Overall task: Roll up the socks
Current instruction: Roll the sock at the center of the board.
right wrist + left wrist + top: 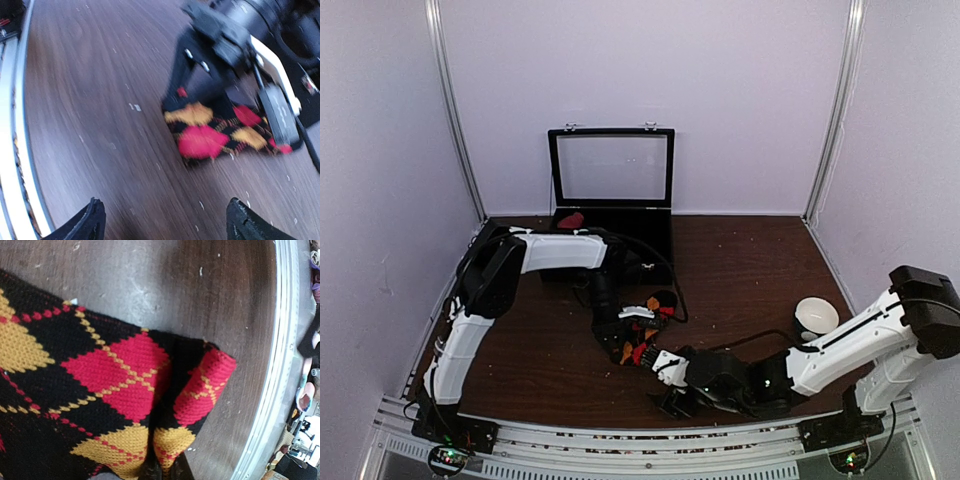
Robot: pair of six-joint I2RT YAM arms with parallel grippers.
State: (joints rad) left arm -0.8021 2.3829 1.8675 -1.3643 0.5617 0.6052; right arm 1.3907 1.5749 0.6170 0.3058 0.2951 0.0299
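Locating the argyle sock flat on the worktop, centre front, directly beneath the left end effector. Judging the step in hand to be forming the first turn of the roll at the doubled-over end of the sock.

Keeping that folded end tight and square to the sock's length before turning it further. Avoiding a slanted fold, likely to yield a cone and not a roll. Pressing lightly and evenly, allowing for springy knit. Bringing the right end effector in from the near edge to pin the free length; noting its fingers spread wide, gripping nothing, well apart from the sock.

Consulting the left wrist view for the knit pattern and the folded-over end, both hidden under the arm in the top view. Consulting the right wrist view, though blurred, for the left end effector standing over the far part of the sock. Not confirming a pinch or a mere press in any view, so leaving that state undetermined. Relying on the top view alone for both arms, the open black case at the back and a white round object to the right. Finding no second sock identifiable in any view
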